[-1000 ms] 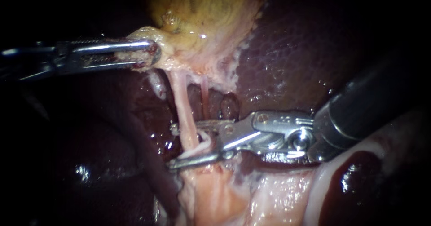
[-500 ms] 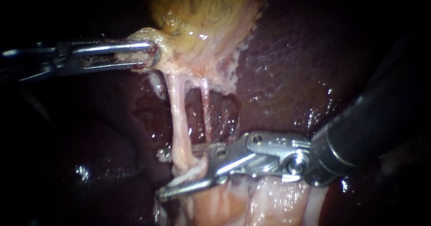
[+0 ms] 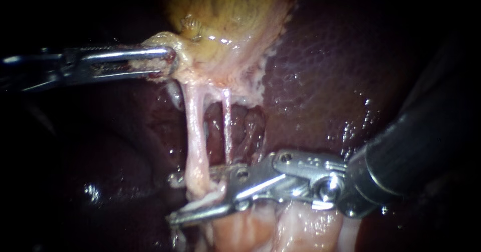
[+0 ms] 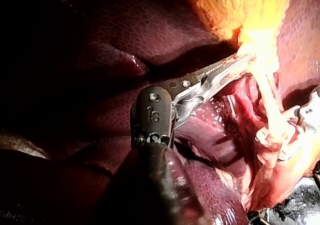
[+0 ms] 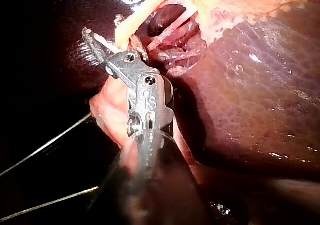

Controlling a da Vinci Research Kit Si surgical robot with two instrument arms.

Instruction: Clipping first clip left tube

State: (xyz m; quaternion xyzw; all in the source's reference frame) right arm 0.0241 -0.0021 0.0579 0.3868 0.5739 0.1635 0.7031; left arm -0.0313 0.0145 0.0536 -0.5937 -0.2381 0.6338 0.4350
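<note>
**A:** Which step is in hand?

**B:** Setting the clip, I judge. The right instrument (image 3: 175,198) has its pincer spread open, one jaw on either side of the left tube (image 3: 195,137). It sits low on the strand, just above the pale tissue at the tube's base. I see no clip on the tube yet.

**A:** Is it biting?

**B:** No. A gap shows between the jaws, and the tube only crosses it.

**A:** And the other arm?

**B:** The left instrument (image 3: 168,60) has its pincer clenched on the gallbladder (image 3: 225,21) at its pale lower edge. Both tubes run taut from there over the liver (image 3: 320,71).

**A:** What does the next move call for?

**B:** Closing squarely across the left tube, with its whole width inside the jaws. The thin right tube (image 3: 226,127) comes down close to the upper jaw, nearer the hinge. I cannot tell whether it passes behind the jaw, so it must be kept out of the bite.
</note>
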